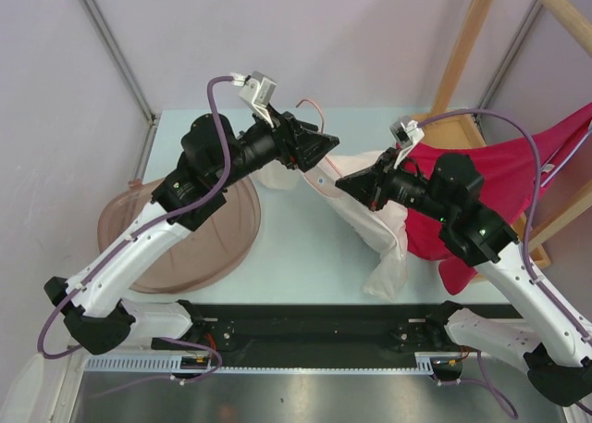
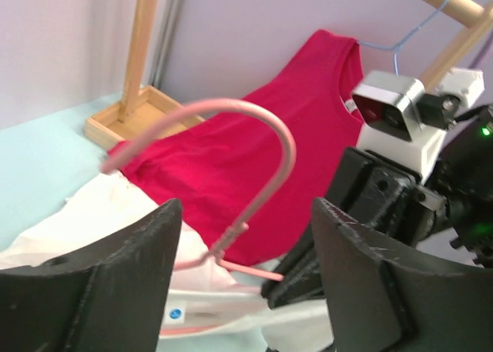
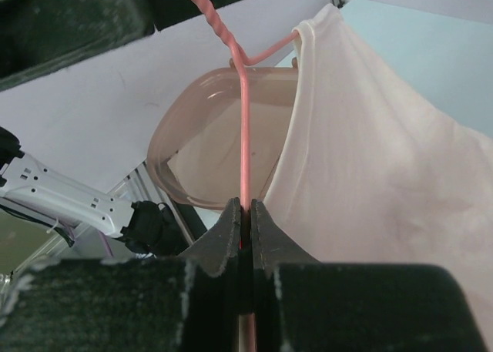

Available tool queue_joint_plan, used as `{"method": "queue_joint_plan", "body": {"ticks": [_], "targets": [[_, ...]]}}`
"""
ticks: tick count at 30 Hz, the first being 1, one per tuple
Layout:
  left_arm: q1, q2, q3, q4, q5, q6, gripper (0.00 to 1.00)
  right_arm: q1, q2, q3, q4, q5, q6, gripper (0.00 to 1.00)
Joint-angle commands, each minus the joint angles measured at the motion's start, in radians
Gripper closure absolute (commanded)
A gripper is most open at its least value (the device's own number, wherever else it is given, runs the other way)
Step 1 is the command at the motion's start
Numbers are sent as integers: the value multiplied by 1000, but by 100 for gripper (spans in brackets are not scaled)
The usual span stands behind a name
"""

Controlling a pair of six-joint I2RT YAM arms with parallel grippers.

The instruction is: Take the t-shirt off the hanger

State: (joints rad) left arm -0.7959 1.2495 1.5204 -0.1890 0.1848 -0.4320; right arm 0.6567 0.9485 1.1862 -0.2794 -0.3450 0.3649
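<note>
So the right gripper (image 3: pixel 245 221) is pinched tight on the pink wire of the hanger (image 2: pixel 288 155), low in the right wrist view; the left gripper (image 2: pixel 245 213) is spread wide with the hanger's hook standing up between its fingers, not touching either one as far as I can tell.

The t-shirt (image 1: pixel 387 247) (the cream one) is in the middle of the overhead shot, sagging from the hanger down to the table towards the lower right; in the right wrist view one shoulder is draped over the hanger's arm, so it's clearly not off yet.

My read: the hanger is picked up and held steady, and one shoulder is already off; the other is left to pull off, and the open left gripper looks about to take the hanger by its hook, leaving the right one to grab cloth.

Red shirt (image 2: pixel 223 167) hangs on the wooden rack (image 1: pixel 462 43) at the right; brownish see-through tub (image 1: pixel 176 247) sits at the left.
</note>
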Motion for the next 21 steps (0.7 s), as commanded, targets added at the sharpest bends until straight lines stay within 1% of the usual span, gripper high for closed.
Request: {"method": "queue_joint_plan", "body": {"ticks": [1, 2, 4, 5, 7, 8, 10, 11, 12, 13, 14, 16, 19, 20, 21], "targets": [[4, -33, -26, 72, -59, 19, 31, 8, -42, -2, 59, -12, -11, 100], [4, -32, -32, 103, -53, 18, 33, 11, -40, -5, 59, -23, -9, 100], [4, -10, -20, 106, -29, 19, 38, 11, -37, -5, 55, -32, -11, 100], [4, -1, -8, 100, -24, 25, 49, 12, -36, -5, 52, -40, -12, 100], [4, 17, 20, 95, -13, 38, 58, 14, -34, -2, 45, -43, -15, 100], [4, 34, 27, 92, -10, 51, 66, 17, -34, 0, 37, -46, -11, 100], [4, 54, 50, 88, 17, 64, 71, 15, -34, 4, 25, -37, -12, 99], [4, 71, 63, 91, 31, 84, 77, 17, -34, 7, 13, -35, -12, 98], [4, 80, 69, 100, 47, 90, 80, 17, -36, 10, 6, -35, -14, 97], [4, 88, 78, 99, 77, 98, 87, 17, -36, 12, 0, -28, -12, 97], [4, 106, 101, 95, 84, 107, 100, 17, -37, 12, -6, -25, -11, 97], [4, 117, 113, 95, 100, 114, 100, 18, -39, 12, -15, -14, -6, 95], [3, 122, 116, 117, 128, 119, 100, 18, -36, 23, -29, 44, 18, 72], [3, 122, 118, 121, 142, 116, 100, 18, -33, 29, -32, 55, 23, 59], [3, 120, 116, 125, 146, 113, 100, 18, -21, 42, -37, 60, 26, 53]]}}
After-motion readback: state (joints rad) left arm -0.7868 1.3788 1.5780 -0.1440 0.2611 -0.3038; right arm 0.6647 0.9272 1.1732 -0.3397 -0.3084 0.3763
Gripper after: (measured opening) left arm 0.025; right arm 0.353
